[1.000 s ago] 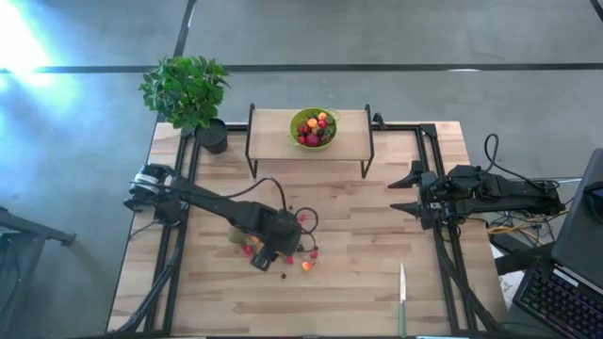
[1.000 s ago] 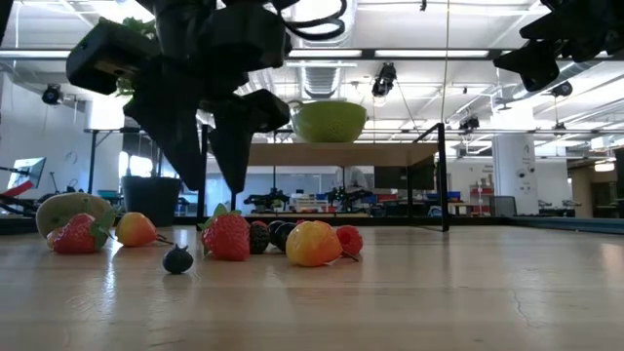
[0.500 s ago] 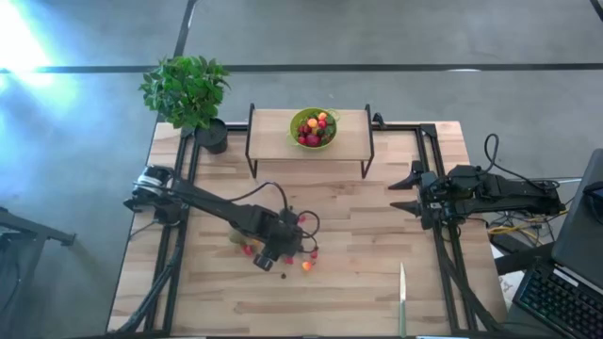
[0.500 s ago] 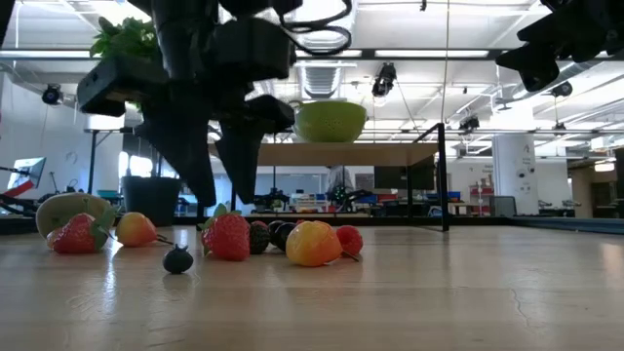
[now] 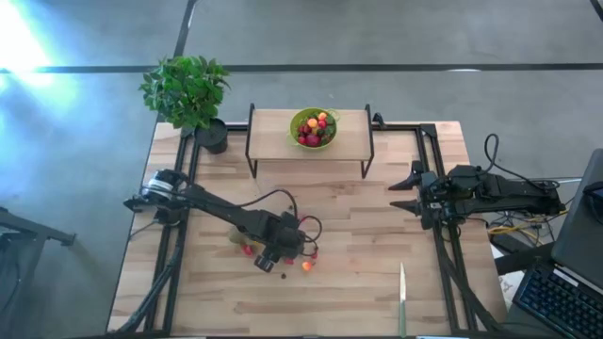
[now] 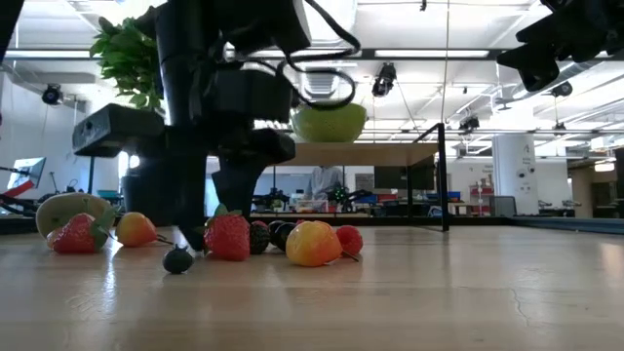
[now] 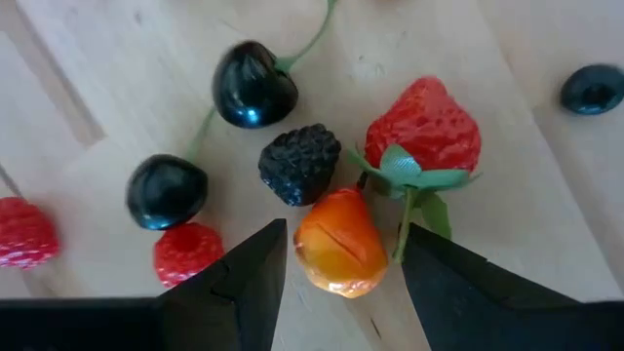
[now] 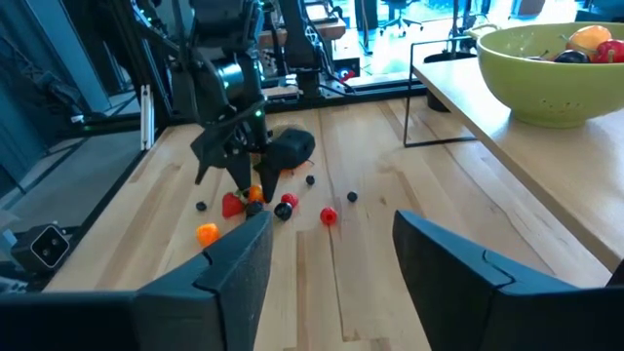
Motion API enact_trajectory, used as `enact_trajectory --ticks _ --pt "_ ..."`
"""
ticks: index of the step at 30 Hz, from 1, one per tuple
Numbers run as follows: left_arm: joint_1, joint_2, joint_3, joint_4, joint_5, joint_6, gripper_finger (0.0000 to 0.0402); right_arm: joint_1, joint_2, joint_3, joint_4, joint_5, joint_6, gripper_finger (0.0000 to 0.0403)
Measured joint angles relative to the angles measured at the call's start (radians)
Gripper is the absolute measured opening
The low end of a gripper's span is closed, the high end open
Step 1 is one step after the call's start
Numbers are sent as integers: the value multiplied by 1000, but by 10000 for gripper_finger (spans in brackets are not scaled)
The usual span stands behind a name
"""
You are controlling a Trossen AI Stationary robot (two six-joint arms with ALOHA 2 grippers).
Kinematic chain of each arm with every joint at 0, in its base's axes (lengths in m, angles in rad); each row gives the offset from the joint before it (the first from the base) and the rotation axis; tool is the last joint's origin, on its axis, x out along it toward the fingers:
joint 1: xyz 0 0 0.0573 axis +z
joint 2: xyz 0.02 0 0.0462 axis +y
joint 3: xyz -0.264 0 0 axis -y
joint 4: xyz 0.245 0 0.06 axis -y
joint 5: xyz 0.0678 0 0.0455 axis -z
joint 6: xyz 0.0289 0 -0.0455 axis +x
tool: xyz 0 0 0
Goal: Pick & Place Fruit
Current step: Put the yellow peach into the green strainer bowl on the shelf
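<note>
On the desk [image 5: 358,282], scattered toy fruit [image 5: 283,252] lies in a loose cluster left of centre, from a fuzzy kiwi [image 6: 70,211] and a strawberry at the far left of the low view to a blueberry [image 6: 177,260] and a peach-coloured piece [image 6: 313,244] nearer the middle. The left end effector [image 7: 336,268] hangs low over that cluster with its fingers spread apart, straddling a small orange fruit [image 7: 338,253] that sits touching a blackberry [image 7: 299,163] and just beside a leafy strawberry [image 7: 425,129]; two dark cherries [image 7: 253,85] lie close by. The orange piece looks light, hard and glossy, so it may squirt sideways under pressure; a hold across its widest middle seems soundest, though the neighbouring berries crowd one finger's path. On the raised shelf [image 5: 273,134] at the rear, a lime-green bowl [image 5: 301,121] already holds several fruits. A knife [image 5: 401,299] rests near the front edge, right of centre. At the right edge of the desk, the right end effector [image 8: 331,263] waits, fingers apart and holding nothing, well clear of the fruit.
</note>
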Motion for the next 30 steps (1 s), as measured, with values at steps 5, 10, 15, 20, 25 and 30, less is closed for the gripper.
enact_trajectory --ticks 5,10,15,20,25,30 --pt "0 10 1 5 -1 14 202 0 0 0 0 0 0 202" --pt "0 10 1 6 -5 20 194 0 0 0 0 0 0 195" --pt "0 10 1 6 -5 20 162 0 0 0 0 0 0 187" --pt "0 10 1 7 -5 20 125 0 0 0 0 0 0 177" --pt "0 10 1 6 -7 20 107 0 0 0 0 0 0 166" --pt "0 10 2 -4 -9 12 115 0 0 0 0 0 0 154"
